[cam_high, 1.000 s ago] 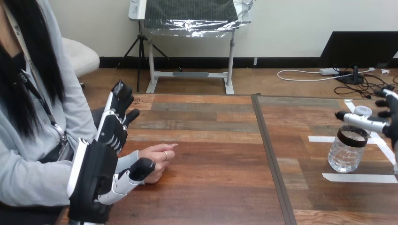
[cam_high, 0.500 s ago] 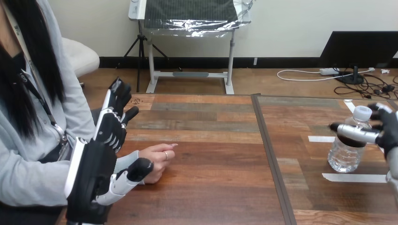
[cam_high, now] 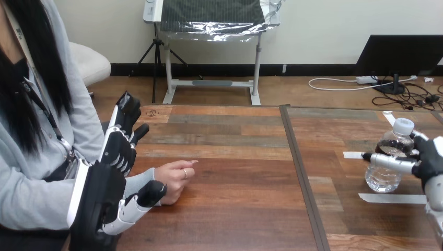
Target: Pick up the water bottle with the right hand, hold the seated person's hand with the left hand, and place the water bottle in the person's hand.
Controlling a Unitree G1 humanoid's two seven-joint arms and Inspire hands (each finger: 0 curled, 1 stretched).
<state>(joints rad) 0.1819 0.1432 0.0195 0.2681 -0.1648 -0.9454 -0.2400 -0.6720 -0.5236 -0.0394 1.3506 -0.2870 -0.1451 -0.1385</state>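
Observation:
The clear water bottle [cam_high: 385, 175] with a white cap stands upright on the right half of the table. My right hand [cam_high: 431, 159] comes in from the right edge and is open around the bottle's middle. Its thumb [cam_high: 386, 161] lies straight across the bottle's front, and its fingers [cam_high: 419, 137] reach behind it. The person's hand [cam_high: 175, 178] rests loosely curled on the table at the left. My left hand [cam_high: 104, 193] stands beside that hand on the person's side, open, with its fingers [cam_high: 123, 133] straight and pointing away. Its thumb [cam_high: 148, 194] is in the air, overlapping the person's wrist in the view without curling round it.
White tape strips [cam_high: 394, 198] mark the table around the bottle. A dark seam [cam_high: 302, 178] runs down the table between its two halves. The person sits close at the left side, their sleeve [cam_high: 42, 193] along the table edge.
My right hand has come down from the bottle's cap to its middle, the thumb now across the front. My left hand has hardly moved. The bottle and the person's hand have stayed put.

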